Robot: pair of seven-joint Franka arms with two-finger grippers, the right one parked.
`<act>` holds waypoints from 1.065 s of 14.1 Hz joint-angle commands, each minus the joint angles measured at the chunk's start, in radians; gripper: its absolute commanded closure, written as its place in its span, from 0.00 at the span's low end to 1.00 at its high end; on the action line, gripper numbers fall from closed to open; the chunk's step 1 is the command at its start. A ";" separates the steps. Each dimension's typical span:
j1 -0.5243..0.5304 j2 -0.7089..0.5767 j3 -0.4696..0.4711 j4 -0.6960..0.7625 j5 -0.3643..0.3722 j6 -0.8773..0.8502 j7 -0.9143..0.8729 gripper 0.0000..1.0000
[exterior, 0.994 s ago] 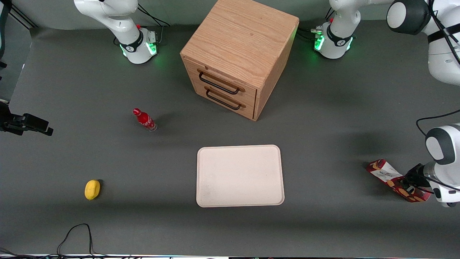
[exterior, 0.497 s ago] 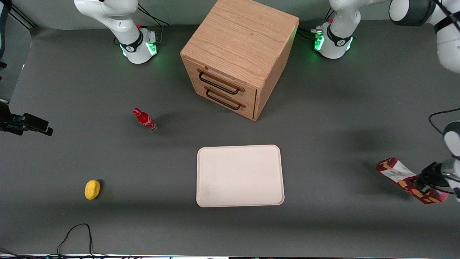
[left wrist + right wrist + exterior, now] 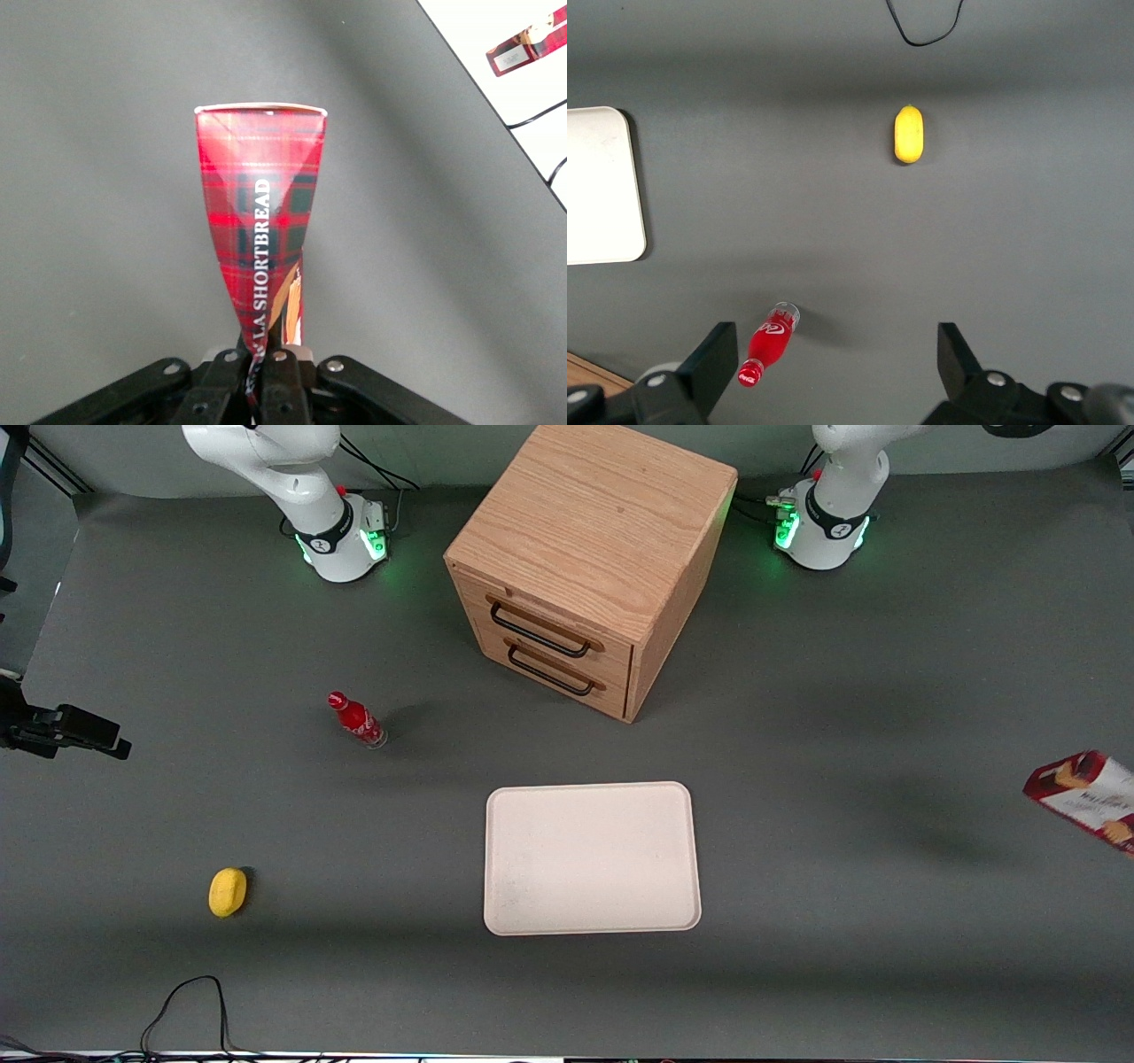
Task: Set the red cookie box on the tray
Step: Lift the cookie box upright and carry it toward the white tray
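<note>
the working arm's base (image 3: 826, 527) is white and round, with a black ring and green lights on it. the parked arm's base (image 3: 341, 545) looks the same. thin black cables (image 3: 376, 469) run to it. the gripper (image 3: 266, 361) is black with small silver screws (image 3: 335, 364), up over the table at the working arm's end.

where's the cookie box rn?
The cookie box is off the table, held in the gripper toward the working arm's end, well clear of the tray.
</note>
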 commanded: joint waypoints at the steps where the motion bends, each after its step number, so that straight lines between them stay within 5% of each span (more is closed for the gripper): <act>1: -0.003 -0.056 -0.006 0.018 0.005 -0.073 0.017 1.00; 6: -0.092 -0.080 -0.043 0.012 0.008 -0.134 0.031 1.00; 15: -0.535 -0.047 -0.043 0.016 0.005 -0.153 0.063 1.00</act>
